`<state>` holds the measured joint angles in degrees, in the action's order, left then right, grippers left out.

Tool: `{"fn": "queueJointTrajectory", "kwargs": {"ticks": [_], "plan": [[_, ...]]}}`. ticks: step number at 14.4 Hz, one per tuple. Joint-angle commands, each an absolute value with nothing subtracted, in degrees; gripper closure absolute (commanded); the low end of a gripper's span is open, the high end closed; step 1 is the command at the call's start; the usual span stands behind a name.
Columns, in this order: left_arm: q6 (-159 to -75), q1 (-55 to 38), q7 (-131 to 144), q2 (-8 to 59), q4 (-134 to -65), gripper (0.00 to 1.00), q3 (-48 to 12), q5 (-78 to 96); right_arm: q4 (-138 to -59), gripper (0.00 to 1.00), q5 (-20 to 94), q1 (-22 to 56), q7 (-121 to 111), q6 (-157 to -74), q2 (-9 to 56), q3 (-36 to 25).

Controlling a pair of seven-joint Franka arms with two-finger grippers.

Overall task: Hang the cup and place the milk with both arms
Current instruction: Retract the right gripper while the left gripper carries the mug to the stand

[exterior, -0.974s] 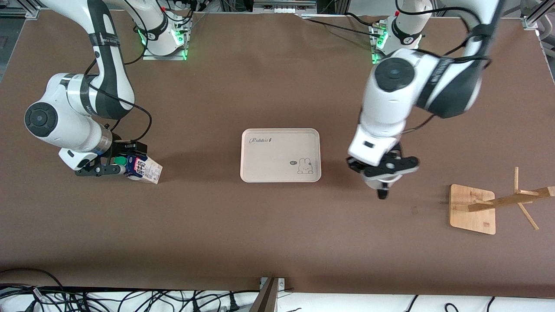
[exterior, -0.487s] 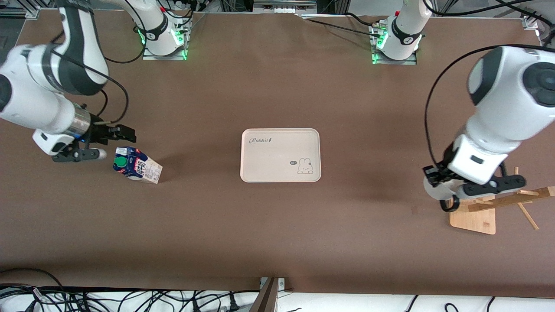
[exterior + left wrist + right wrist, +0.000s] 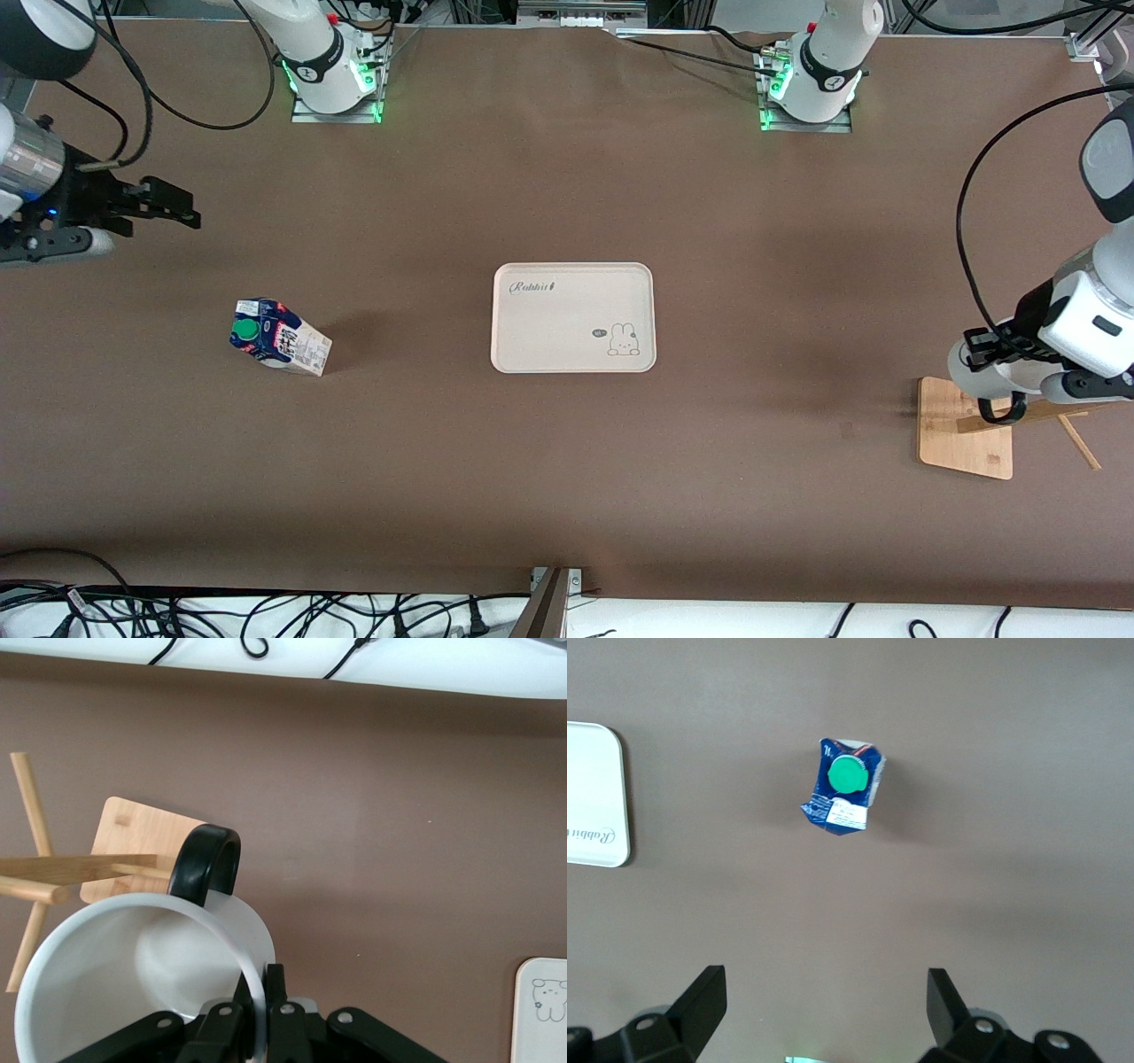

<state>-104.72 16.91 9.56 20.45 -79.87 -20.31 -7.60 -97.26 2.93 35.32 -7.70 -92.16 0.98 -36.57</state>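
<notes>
The milk (image 3: pixel 279 337) stands upright on the table toward the right arm's end, with nothing holding it; its green cap (image 3: pixel 849 775) faces up in the right wrist view. My right gripper (image 3: pixel 146 229) hangs open and empty, high over the table edge at that end, fingertips (image 3: pixel 709 992) wide apart. My left gripper (image 3: pixel 997 350) is shut on the rim of the white cup (image 3: pixel 970 377), pinching its wall (image 3: pixel 261 1010). The cup's black handle (image 3: pixel 205 864) hangs over the base of the wooden rack (image 3: pixel 966 425), close to a peg (image 3: pixel 133 870).
A cream tray (image 3: pixel 573 316) with a rabbit print lies mid-table between carton and rack. The rack's slanted pole and pegs (image 3: pixel 1076 416) stick out toward the left arm's end. Cables run along the table's edge nearest the front camera.
My right gripper left the milk's top and rose toward the right arm's end, leaving the carton in place. My left arm carried the cup from beside the tray to over the rack's base.
</notes>
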Motion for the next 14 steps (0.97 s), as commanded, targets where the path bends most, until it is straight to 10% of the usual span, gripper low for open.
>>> {"fn": "queueJointTrajectory", "kwargs": {"ticks": [1, 6, 11, 14], "plan": [[-101.43, 18.37, 7.65, 19.51, -78.05, 1.00, -20.74, -4.93, -92.82, 0.00, 0.36, 35.86, -7.82, -90.44, 2.28, -36.12], [-100.72, 21.79, 3.26, 19.60, -78.05, 1.00, -20.65, -4.66, -89.47, 0.00, -1.58, 34.65, -8.35, -90.62, 5.62, -35.34], [-100.81, 24.95, -2.37, 20.21, -78.05, 1.00, -20.48, -3.52, -90.17, 0.00, -6.06, 12.07, -2.40, -94.21, 6.06, -7.07], [-100.81, 26.54, -4.21, 21.18, -78.22, 1.00, -20.48, -3.25, -90.70, 0.00, -6.33, 8.70, 1.93, -94.04, 5.37, -3.52]]}}
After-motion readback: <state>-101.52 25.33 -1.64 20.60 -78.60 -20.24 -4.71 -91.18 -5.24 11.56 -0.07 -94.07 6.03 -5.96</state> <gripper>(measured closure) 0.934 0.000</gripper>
